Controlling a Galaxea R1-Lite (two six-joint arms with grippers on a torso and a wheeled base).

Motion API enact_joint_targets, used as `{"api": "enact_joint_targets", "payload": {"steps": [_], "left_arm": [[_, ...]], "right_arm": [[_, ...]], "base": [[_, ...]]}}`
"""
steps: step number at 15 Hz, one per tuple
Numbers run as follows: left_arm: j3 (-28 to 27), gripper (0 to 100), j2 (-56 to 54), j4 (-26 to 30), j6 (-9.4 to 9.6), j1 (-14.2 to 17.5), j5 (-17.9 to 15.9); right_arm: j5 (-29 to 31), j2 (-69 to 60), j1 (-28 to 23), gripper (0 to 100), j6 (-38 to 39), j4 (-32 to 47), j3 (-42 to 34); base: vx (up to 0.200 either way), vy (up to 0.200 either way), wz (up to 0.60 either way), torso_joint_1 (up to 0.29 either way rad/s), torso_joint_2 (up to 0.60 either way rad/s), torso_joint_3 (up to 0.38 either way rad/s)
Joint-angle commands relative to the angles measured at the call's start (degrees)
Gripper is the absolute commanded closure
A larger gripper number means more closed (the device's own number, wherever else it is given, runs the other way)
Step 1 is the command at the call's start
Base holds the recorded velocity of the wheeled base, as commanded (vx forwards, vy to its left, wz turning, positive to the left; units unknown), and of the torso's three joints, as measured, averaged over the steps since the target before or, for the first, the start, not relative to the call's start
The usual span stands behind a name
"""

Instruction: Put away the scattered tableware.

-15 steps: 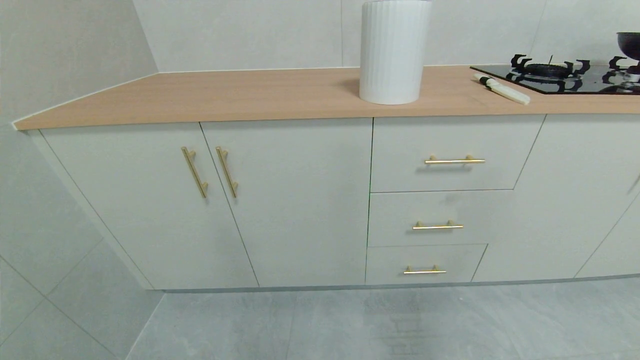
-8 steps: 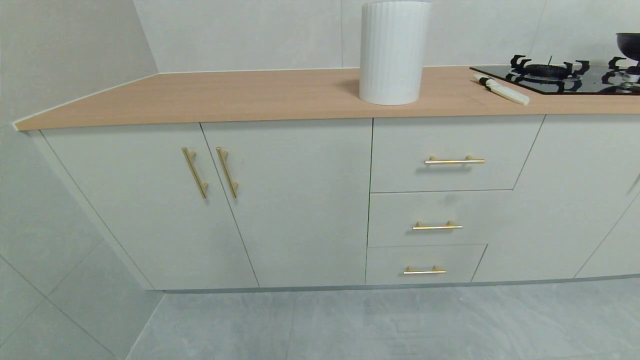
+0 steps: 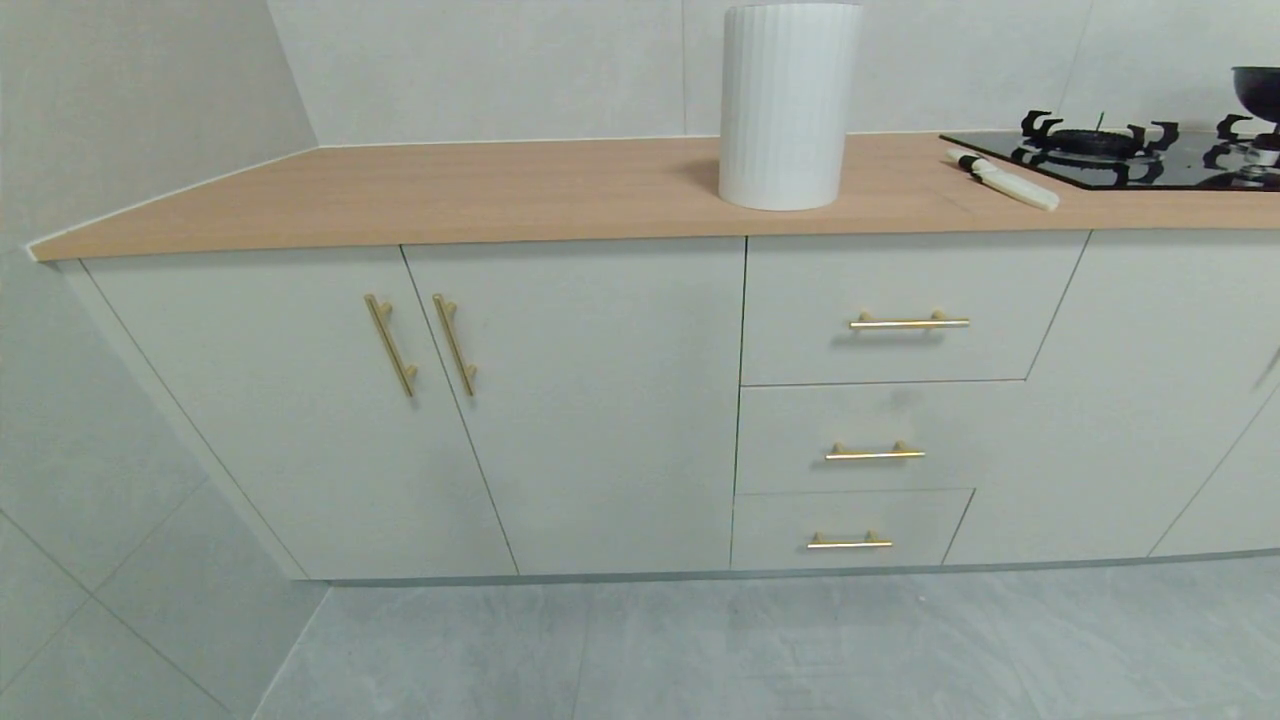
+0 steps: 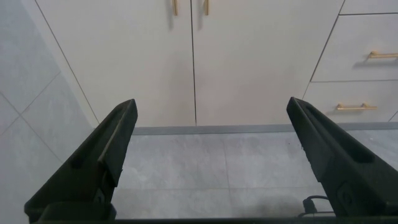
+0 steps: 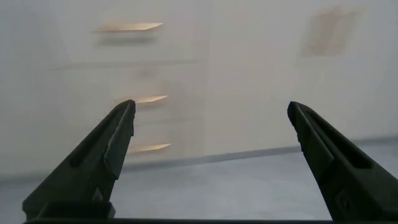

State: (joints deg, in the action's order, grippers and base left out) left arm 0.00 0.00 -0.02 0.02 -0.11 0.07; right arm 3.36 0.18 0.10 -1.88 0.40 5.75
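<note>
- We face a long run of pale cabinets (image 3: 600, 420) along a grey tiled wall (image 3: 480, 60), with a grey tiled floor (image 3: 700, 650) at its foot.
- A wooden countertop (image 3: 500, 190) caps the run and meets the side wall at the robot's left.
- Below the counter on the left is a pair of cupboard doors (image 3: 300, 430), both closed. Their two slim brass handles (image 3: 390, 344) stand side by side at the seam.
- Just right of the doors is a stack of three drawers (image 3: 800, 330), all closed, each with a horizontal brass bar (image 3: 909, 321).
- A tall white ribbed container (image 3: 788, 110) stands upright on the counter, above the seam between doors and drawers.
- A black glass hob (image 3: 1110, 165) is set into the counter at the far right, with a black burner grate on it. A dark pot shows at the very edge.
- The left gripper (image 4: 211, 109) hangs low over the floor in front of the cupboard doors. Its two dark fingers (image 4: 102, 155) are spread wide with nothing between them.
- The right gripper (image 5: 211, 107) faces the drawer fronts, which look blurred there. Its fingers (image 5: 99, 155) are likewise wide apart and hold nothing.
- The tableware we can make out is one slim pale utensil (image 3: 1003, 181) with a dark band near its far end. It lies flat on the counter just beside the hob's near corner, well apart from the container. We cannot tell what kind of utensil it is.
</note>
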Motion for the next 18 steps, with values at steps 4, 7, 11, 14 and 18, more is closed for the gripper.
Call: {"api": "enact_joint_targets", "payload": {"steps": [4, 7, 11, 14, 18], "left_arm": [[0.00, 0, 0.00, 0.02, -0.02, 0.02, 0.01], [0.00, 0, 0.00, 0.02, 0.06, 0.02, 0.01], [0.00, 0, 0.00, 0.02, -0.02, 0.02, 0.01], [0.00, 0, 0.00, 0.02, 0.06, 0.02, 0.01], [0.00, 0, 0.00, -0.06, -0.02, 0.02, 0.01]], "right_arm": [[-2.57, -0.09, -0.01, 0, 0.65, -0.14, -5.67], [-2.75, -0.09, -0.01, 0, 0.47, -0.14, -5.67], [-2.84, -0.18, -0.01, 0, 0.56, -0.14, -5.67], [-2.84, -0.18, -0.01, 0, 0.56, -0.23, -5.67], [-2.93, -0.09, -0.01, 0, 0.56, -0.14, -5.67]], "base": [[0.000, 0.000, 0.00, 0.000, 0.00, 0.000], [0.000, 0.000, 0.00, 0.000, 0.00, 0.000], [0.000, 0.000, 0.00, 0.000, 0.00, 0.000], [0.000, 0.000, 0.00, 0.000, 0.00, 0.000], [0.000, 0.000, 0.00, 0.000, 0.00, 0.000]]}}
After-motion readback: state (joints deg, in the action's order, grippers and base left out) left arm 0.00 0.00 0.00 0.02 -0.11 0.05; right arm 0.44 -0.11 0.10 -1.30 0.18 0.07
